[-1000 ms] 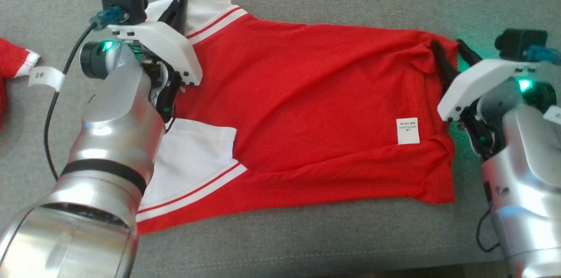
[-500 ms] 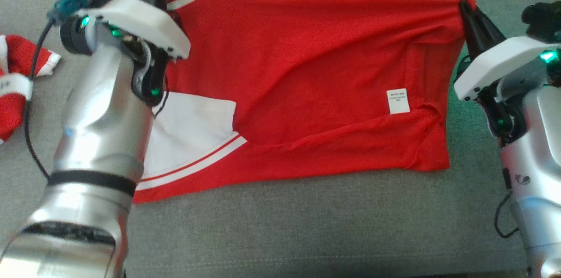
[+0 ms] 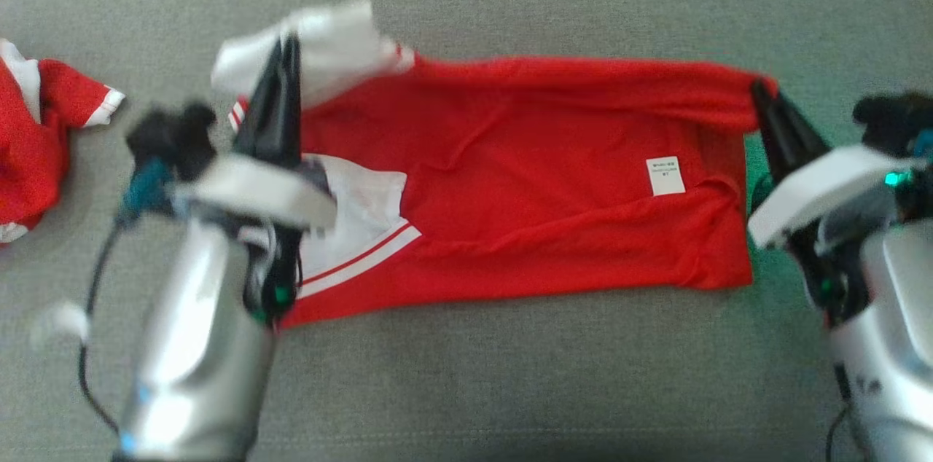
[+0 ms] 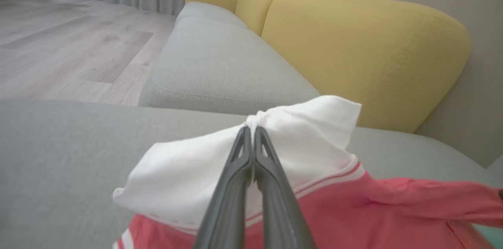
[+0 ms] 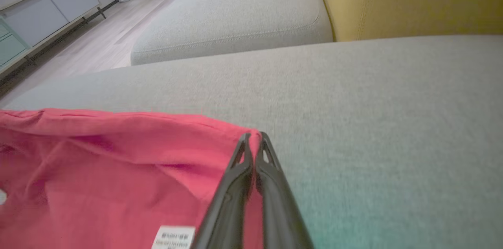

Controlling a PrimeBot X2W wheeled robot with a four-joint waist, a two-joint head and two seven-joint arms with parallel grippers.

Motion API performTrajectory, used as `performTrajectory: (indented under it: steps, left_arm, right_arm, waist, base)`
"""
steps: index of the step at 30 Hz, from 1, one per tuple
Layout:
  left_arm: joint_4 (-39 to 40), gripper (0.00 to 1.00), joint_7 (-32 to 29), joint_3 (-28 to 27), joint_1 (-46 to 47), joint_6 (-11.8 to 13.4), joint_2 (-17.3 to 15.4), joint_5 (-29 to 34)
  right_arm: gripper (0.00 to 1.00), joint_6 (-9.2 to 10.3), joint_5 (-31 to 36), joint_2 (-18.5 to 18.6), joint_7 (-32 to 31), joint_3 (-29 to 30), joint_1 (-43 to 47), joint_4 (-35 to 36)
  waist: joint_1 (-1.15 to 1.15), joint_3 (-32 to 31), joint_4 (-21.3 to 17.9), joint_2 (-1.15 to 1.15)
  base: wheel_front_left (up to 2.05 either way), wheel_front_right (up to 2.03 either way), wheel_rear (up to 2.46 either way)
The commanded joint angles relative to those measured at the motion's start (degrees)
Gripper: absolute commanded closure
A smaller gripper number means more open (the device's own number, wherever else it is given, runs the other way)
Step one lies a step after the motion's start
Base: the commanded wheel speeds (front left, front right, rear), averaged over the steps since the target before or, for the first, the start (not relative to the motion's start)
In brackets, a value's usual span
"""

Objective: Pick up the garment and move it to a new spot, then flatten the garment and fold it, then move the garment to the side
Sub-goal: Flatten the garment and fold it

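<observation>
Well, the red-and-white T-shirt (image 3: 525, 178) lies spread on the grey sofa cushion (image 3: 510, 374) with its far edge lifted. The left gripper (image 3: 288, 47) is pinched tight on the white sleeve (image 3: 335, 39), the right gripper (image 3: 758, 87) on the shirt's red far corner. Folding looks well under way, and moving it aside remains. The white label (image 3: 665, 176) is unreadable.

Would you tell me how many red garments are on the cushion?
2. One red garment is spread across the middle of the cushion; a second garment lies crumpled at the left edge, partly out of frame.
</observation>
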State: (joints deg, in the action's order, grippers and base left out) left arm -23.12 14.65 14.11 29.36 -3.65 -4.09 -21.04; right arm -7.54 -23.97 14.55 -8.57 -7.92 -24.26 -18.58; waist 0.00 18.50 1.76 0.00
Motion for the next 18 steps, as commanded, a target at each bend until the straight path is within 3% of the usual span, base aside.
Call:
performTrajectory:
  steps: [1, 8, 15, 16, 17, 18]
  left_arm:
    - [4.91, 1.0, 0.34, -1.83, -3.53, 0.79, -1.58, 0.6]
    - [10.29, 1.0, -0.15, -1.32, -14.88, 2.3, -1.23, -0.06]
    - [7.66, 1.0, -2.88, -0.51, -18.62, 2.19, -1.04, -2.06]
    - [6.98, 0.93, -3.49, -0.41, -18.92, 2.23, -0.97, -2.42]
    - [6.38, 0.64, -3.87, -0.38, -19.19, 2.34, -0.89, -2.74]
    - [5.87, 0.28, -4.07, -0.41, -19.5, 2.42, -0.83, -3.07]
  right_arm:
    - [1.0, 0.05, -0.73, 0.14, 0.02, -0.87, 2.0, 3.91]
    - [1.0, 0.05, 0.16, -1.01, -1.5, 0.3, 8.46, 8.62]
    - [1.0, 0.05, 3.15, -2.91, -2.1, 1.44, 13.12, 10.36]
    - [0.96, 0.05, 3.5, -3.29, -2.1, 1.36, 13.63, 10.41]
    - [0.62, 0.05, 3.84, -3.66, -1.99, 1.3, 14.15, 10.45]
    - [0.0, 0.05, 4.51, -3.83, -1.85, 1.15, 14.71, 10.48]
  waist:
    - [0.0, -0.1, -0.21, 0.0]
    - [0.0, -0.12, -0.52, 0.0]
    - [0.0, -0.26, -0.28, 0.0]
    - [0.0, -0.39, -0.32, 0.0]
    - [0.0, -0.63, -0.34, 0.0]
    - [0.0, -0.92, -0.4, 0.0]
  base:
    - [0.0, 0.0, 0.0]
    - [0.0, 0.0, 0.0]
    - [0.0, 0.0, 0.0]
    - [0.0, 0.0, 0.0]
    - [0.0, 0.0, 0.0]
    - [0.0, 0.0, 0.0]
